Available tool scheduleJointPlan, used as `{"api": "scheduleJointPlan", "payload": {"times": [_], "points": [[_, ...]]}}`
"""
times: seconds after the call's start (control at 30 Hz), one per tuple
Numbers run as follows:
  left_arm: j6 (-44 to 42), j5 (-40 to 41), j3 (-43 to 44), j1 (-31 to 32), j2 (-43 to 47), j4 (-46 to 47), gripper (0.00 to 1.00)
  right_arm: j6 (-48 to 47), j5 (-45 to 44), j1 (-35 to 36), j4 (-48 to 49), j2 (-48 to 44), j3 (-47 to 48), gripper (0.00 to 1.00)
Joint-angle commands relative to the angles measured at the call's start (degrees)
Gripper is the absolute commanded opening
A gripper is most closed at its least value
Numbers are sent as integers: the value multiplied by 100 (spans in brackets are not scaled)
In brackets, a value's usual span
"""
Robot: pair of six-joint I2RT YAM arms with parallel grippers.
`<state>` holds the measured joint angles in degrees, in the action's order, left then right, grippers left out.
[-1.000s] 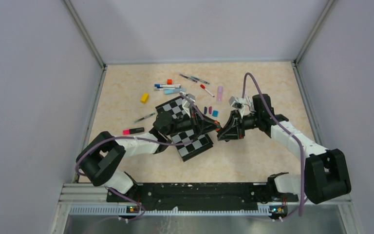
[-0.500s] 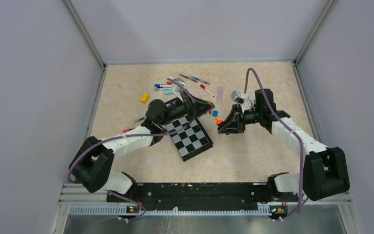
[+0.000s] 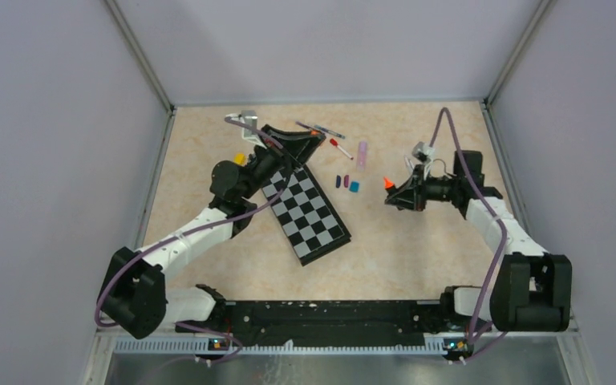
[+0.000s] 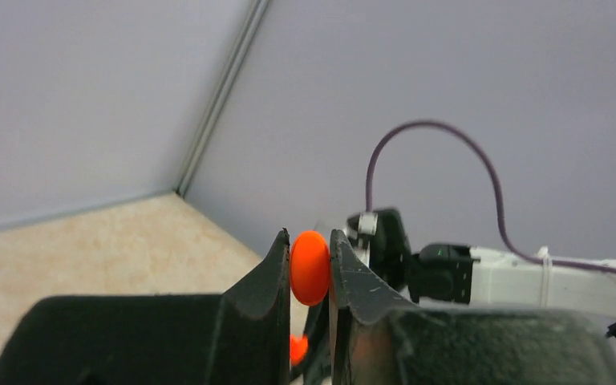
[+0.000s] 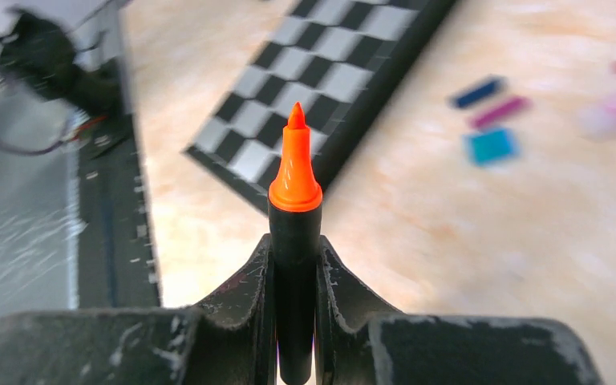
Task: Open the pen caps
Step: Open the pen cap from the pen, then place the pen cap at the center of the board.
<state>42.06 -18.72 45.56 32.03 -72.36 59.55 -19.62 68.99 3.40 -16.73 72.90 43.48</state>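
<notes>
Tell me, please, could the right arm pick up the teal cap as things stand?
Probably not yet: the teal cap lies near with nothing between, but the right gripper is shut on the orange-tipped marker.

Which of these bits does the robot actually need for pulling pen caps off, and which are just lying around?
For the job: orange cap in the left gripper; orange marker in the right gripper; loose caps; pens at the back.
Lying about: checkerboard; yellow block.
</notes>
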Motion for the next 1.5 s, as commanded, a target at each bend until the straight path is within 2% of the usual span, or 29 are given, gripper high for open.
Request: {"api": "scheduleJointPlan", "payload": {"times": [0.0, 0.1, 0.23, 0.37, 0.4, 0.63, 0.7, 1.07, 1.47], "points": [[153, -623, -178, 21, 150, -1115, 0, 78, -672, -870, 419, -448, -42, 0], [112, -892, -167, 67, 84, -1812, 0, 190, -1084, -1343, 525, -537, -63, 0], [-252, -733, 60, 299, -236, -2779, 0, 419, -1371, -1959, 674, -497, -84, 0], [-903, 248, 790, 796, -833, -4316, 0, 573, -1527, -2253, 802, -518, -153, 0], [-948, 652, 1040, 909, -1024, -4681, 0, 599, -1549, -2296, 831, -536, -170, 0], [-1011, 2004, 2771, 1432, -2708, -6484, 0, 660, -1752, -2418, 941, -512, -239, 0], [-989, 2104, 3282, 1460, -3152, -6924, 0, 684, -1878, -2439, 961, -482, -244, 0], [-1279, 1719, 4816, 1475, -4852, -7186, 2, 849, -1922, -2487, 958, -325, -148, 0], [-1496, 1591, 5642, 1476, -5702, -7503, 11, 889, -1837, -2488, 918, -242, -68, 0]]}}
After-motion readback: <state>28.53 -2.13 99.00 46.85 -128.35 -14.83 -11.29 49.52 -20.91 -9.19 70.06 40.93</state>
